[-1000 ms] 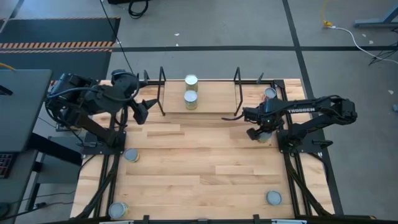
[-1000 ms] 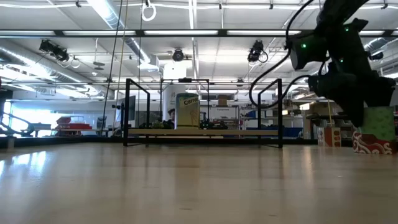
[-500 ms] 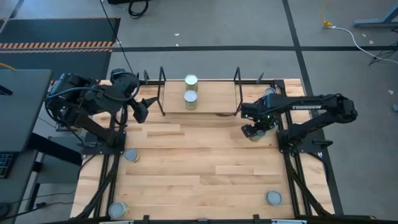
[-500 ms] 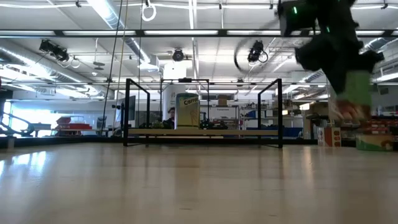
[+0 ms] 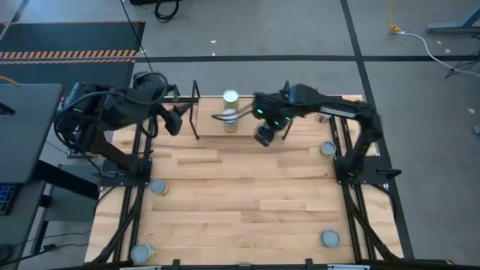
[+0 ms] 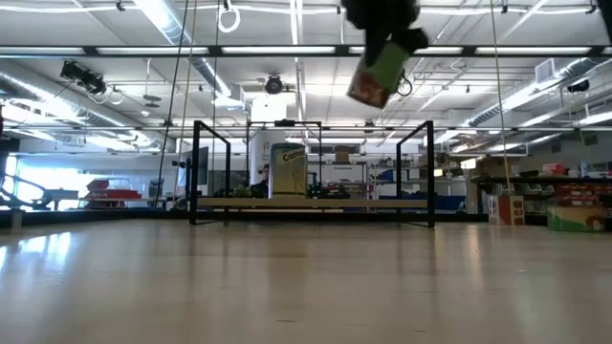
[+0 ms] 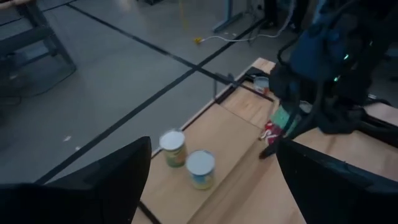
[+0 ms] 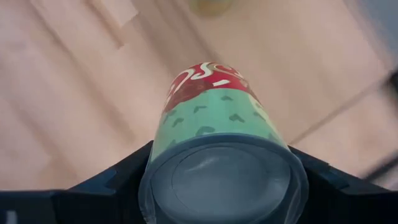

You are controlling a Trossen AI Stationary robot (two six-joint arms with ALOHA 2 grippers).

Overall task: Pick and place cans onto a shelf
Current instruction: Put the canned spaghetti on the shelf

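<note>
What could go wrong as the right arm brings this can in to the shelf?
The right gripper carries the green can tilted, high over the shelf; set down that way, it may tip. Two cans already stand there and could be knocked. The black end frame is close to the arm's path.

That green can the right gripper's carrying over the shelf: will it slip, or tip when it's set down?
The green can sits tilted between the right gripper's fingers, so it may land on an edge and wobble or roll. It looks rigid, and its paper label probably grips better than bare metal. The two cans already upright on the shelf suggest it stands stably once flat.
</note>
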